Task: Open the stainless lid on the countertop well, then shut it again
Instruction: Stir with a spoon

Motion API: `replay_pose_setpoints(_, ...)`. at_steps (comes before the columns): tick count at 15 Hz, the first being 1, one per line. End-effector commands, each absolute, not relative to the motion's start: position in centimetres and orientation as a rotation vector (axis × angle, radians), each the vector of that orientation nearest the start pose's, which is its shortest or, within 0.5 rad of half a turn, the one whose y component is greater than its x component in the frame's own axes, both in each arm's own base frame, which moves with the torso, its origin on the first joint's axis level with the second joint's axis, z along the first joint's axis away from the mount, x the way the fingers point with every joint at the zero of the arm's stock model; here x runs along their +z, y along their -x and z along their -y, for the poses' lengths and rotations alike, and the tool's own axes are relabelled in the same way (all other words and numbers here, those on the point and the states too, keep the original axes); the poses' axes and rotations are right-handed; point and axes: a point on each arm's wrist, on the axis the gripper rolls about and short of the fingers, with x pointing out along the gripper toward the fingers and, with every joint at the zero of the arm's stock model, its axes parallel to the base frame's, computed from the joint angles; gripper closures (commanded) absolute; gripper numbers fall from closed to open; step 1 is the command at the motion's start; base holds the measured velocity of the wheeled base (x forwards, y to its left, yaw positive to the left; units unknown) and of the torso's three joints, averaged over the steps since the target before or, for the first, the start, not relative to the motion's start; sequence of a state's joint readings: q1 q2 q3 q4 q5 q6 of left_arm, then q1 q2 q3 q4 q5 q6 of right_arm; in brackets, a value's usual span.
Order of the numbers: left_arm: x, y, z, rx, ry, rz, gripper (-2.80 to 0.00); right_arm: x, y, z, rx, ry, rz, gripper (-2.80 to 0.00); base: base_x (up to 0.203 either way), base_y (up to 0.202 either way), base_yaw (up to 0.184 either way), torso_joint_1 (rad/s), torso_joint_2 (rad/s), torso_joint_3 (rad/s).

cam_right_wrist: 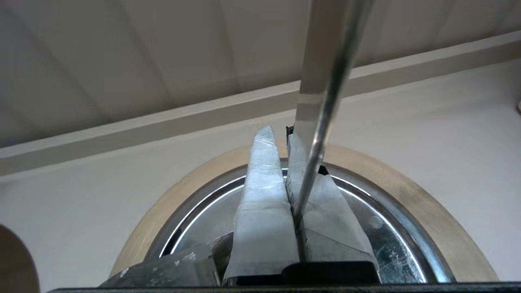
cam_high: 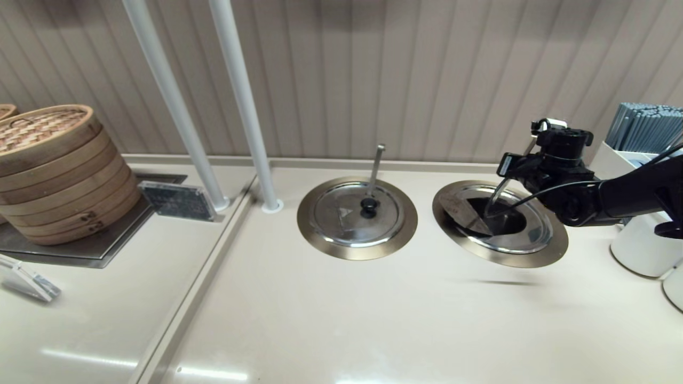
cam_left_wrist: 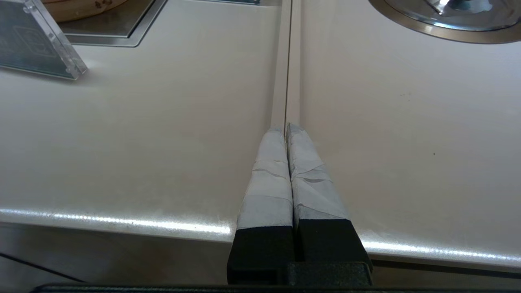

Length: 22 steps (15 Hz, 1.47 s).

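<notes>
Right gripper over the stainless lid — fingers clenched together.
The round shiny lid sits in the bronze-grey ringed countertop well toward the worktop's right rear edge — its slanted flat rod beside the taped fingers.

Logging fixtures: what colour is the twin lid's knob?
Black knob on the twin lid; head view.

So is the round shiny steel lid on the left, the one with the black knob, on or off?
On. The round shiny steel lid lies flat inside its bronze-grey ring, and no dark hole shows around it.
</notes>
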State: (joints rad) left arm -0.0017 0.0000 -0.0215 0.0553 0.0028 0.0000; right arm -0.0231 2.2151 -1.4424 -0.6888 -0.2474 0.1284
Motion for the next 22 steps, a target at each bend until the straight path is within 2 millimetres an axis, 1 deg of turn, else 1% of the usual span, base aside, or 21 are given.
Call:
replay_pose_setpoints(1,7.6,2.5,0.0,0.002,0.000,-0.035,0.00,17.7,-44.7,1.2,-0.262,-0.116,-0.052,0.00,0.000,0.000,0.000,0.000,0.00,0.000)
replay_pose_setpoints(3,7.6,2.5,0.0,0.002,0.000,-0.035,0.00,18.1,-43.5,1.1,-0.224,-0.081,-0.087,0.00,0.000,0.000,0.000,0.000,0.00,0.000)
replay_pose_setpoints(4,7.6,2.5,0.0,0.002,0.000,-0.035,0.00,17.9,-43.1,1.3,-0.220,-0.019,-0.130,0.00,0.000,0.000,0.000,0.000,0.00,0.000)
replay_pose_setpoints(6,7.6,2.5,0.0,0.002,0.000,-0.035,0.00,17.2,-42.6,2.9,-0.245,0.062,-0.244,0.00,0.000,0.000,0.000,0.000,0.00,0.000)
replay_pose_setpoints(7,7.6,2.5,0.0,0.002,-0.002,-0.035,0.00,16.9,-42.6,4.0,-0.264,0.094,-0.281,0.00,0.000,0.000,0.000,0.000,0.00,0.000)
replay_pose_setpoints(8,7.6,2.5,0.0,0.002,0.000,-0.035,0.00,16.5,-43.1,4.6,-0.278,0.104,-0.287,0.00,0.000,0.000,0.000,0.000,0.00,0.000)
replay_pose_setpoints(10,7.6,2.5,0.0,0.002,0.000,-0.035,0.00,16.0,-44.8,5.0,-0.329,0.096,-0.245,0.00,0.000,0.000,0.000,0.000,0.00,0.000)
replay_pose_setpoints(11,7.6,2.5,0.0,0.002,0.000,-0.035,0.00,16.3,-45.5,4.9,-0.350,0.053,-0.188,0.00,0.000,0.000,0.000,0.000,0.00,0.000)
replay_pose_setpoints(12,7.6,2.5,0.0,0.002,-0.001,-0.035,0.00,16.6,-45.8,3.8,-0.340,-0.015,-0.146,0.00,0.000,0.000,0.000,0.000,0.00,0.000)
replay_pose_setpoints(13,7.6,2.5,0.0,0.002,-0.002,-0.034,0.00,16.9,-45.7,2.8,-0.322,-0.046,-0.131,0.00,0.000,0.000,0.000,0.000,0.00,0.000)
replay_pose_setpoints(16,7.6,2.5,0.0,0.002,0.000,-0.035,0.00,17.9,-44.3,0.4,-0.249,-0.093,-0.125,0.00,0.000,0.000,0.000,0.000,0.00,0.000)
replay_pose_setpoints(17,7.6,2.5,0.0,0.002,0.000,-0.035,0.00,18.3,-43.8,0.1,-0.226,-0.104,-0.122,0.00,0.000,0.000,0.000,0.000,0.00,0.000)
replay_pose_setpoints(18,7.6,2.5,0.0,0.002,0.000,-0.035,0.00,18.8,-43.3,0.0,-0.206,-0.107,-0.120,0.00,0.000,0.000,0.000,0.000,0.00,0.000)
replay_pose_setpoints(20,7.6,2.5,0.0,0.002,0.000,-0.035,0.00,18.8,-43.0,1.2,-0.227,-0.064,-0.156,0.00,0.000,0.000,0.000,0.000,0.00,0.000)
replay_pose_setpoints(21,7.6,2.5,0.0,0.002,0.000,-0.034,0.00,18.4,-43.1,2.4,-0.249,-0.018,-0.180,0.00,0.000,0.000,0.000,0.000,0.00,0.000)
replay_pose_setpoints(22,7.6,2.5,0.0,0.002,0.000,-0.035,0.00,17.4,-43.6,3.0,-0.264,0.009,-0.205,0.00,0.000,0.000,0.000,0.000,0.00,0.000)
